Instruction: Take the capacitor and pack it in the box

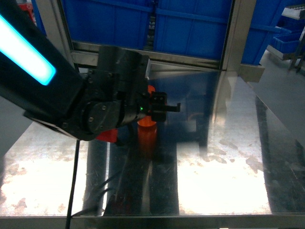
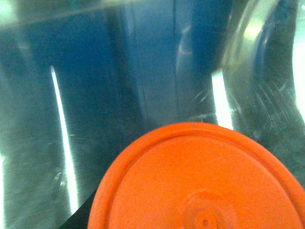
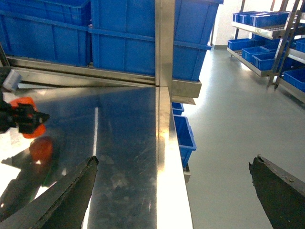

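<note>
Steel table (image 1: 224,162); left gripper (image 1: 164,107) clamps half-hidden capacitor (image 1: 147,125); right gripper (image 3: 174,183) spread, empty.

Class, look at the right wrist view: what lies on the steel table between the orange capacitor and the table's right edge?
Nothing. In the right wrist view, the steel table is bare and shiny between the capacitor and its right edge; only reflections show.

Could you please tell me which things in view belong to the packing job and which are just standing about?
Job:
- capacitor, in the left gripper
- right gripper, open and idle

Standing about:
- blue crates
- steel table
- shelving

No box in view.
</note>
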You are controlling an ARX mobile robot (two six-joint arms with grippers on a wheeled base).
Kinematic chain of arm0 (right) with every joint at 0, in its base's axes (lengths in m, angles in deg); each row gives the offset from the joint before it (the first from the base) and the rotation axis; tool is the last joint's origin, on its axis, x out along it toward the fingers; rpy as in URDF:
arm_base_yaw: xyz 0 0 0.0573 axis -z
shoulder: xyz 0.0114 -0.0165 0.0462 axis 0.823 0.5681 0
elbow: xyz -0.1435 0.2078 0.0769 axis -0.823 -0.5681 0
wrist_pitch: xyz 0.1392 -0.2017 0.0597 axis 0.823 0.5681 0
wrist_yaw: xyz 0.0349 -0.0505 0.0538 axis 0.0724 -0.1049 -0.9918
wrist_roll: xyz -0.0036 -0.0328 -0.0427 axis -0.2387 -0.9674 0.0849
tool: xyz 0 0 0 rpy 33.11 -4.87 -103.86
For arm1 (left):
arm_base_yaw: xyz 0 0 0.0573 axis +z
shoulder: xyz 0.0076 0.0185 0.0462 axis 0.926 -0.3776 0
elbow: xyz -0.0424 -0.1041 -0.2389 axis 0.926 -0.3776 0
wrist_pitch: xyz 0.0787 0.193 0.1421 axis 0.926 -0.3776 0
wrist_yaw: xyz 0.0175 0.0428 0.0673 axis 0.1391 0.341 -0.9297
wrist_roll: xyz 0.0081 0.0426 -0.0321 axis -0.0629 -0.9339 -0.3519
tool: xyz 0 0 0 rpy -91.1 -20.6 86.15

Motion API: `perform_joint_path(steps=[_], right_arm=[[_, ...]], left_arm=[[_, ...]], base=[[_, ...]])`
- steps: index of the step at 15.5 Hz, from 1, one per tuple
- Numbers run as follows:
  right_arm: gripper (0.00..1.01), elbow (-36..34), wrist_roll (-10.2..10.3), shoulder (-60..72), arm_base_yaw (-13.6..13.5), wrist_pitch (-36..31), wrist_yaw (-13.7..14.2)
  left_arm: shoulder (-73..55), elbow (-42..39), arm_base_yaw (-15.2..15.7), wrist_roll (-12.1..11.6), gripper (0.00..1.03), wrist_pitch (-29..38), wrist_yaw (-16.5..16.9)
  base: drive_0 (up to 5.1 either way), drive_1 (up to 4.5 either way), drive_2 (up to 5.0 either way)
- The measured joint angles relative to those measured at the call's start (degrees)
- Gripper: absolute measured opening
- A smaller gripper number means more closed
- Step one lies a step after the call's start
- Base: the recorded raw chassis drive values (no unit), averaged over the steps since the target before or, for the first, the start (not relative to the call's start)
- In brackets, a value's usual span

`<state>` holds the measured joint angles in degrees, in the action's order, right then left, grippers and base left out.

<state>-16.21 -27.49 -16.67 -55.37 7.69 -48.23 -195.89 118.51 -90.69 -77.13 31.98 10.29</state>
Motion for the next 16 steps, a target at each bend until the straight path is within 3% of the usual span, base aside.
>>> perform_joint_path(steps=[5, 7, 9, 10, 12, 13, 14, 15, 16], right_arm=[[0.98, 0.0, 0.0, 0.0, 0.0, 0.0, 0.0], [0.98, 0.0, 0.0, 0.0, 0.0, 0.0, 0.0], [0.98, 0.0, 0.0, 0.0, 0.0, 0.0, 0.0], [0.98, 0.0, 0.0, 0.0, 0.0, 0.0, 0.0], [0.98, 0.0, 0.0, 0.0, 0.0, 0.0, 0.0], [0.98, 0.0, 0.0, 0.0, 0.0, -0.02, 0.0], [0.98, 0.0, 0.0, 0.0, 0.0, 0.02, 0.02], [0.98, 0.0, 0.0, 0.0, 0.0, 0.02, 0.04], [0.98, 0.0, 0.0, 0.0, 0.0, 0.0, -0.02]], left_arm=[[37.79, -31.08, 9.01, -5.05, 0.44, 17.44, 3.87], [53.77, -44.87, 12.83, -5.14, 0.44, 14.67, 7.34], [74.88, -54.93, 17.99, -3.85, 0.44, 7.06, 13.77], [83.49, -56.72, 19.08, -3.13, 0.44, 4.04, 15.34], [89.42, -56.02, 18.82, -2.75, 0.44, 5.16, 16.33], [90.18, -54.77, 17.53, -3.56, 0.44, -3.39, 12.02], [91.47, -55.06, 16.96, -5.01, 0.44, -11.28, 4.94], [93.37, -57.48, 17.57, -5.88, 0.44, -13.05, 2.51], [95.65, -60.02, 20.15, -6.23, 0.44, -12.87, 4.46]], base=[[0.0, 0.0, 0.0], [0.0, 0.0, 0.0], [0.0, 0.0, 0.0], [0.0, 0.0, 0.0], [0.0, 0.0, 0.0], [0.0, 0.0, 0.0], [0.0, 0.0, 0.0], [0.0, 0.0, 0.0], [0.0, 0.0, 0.0]])
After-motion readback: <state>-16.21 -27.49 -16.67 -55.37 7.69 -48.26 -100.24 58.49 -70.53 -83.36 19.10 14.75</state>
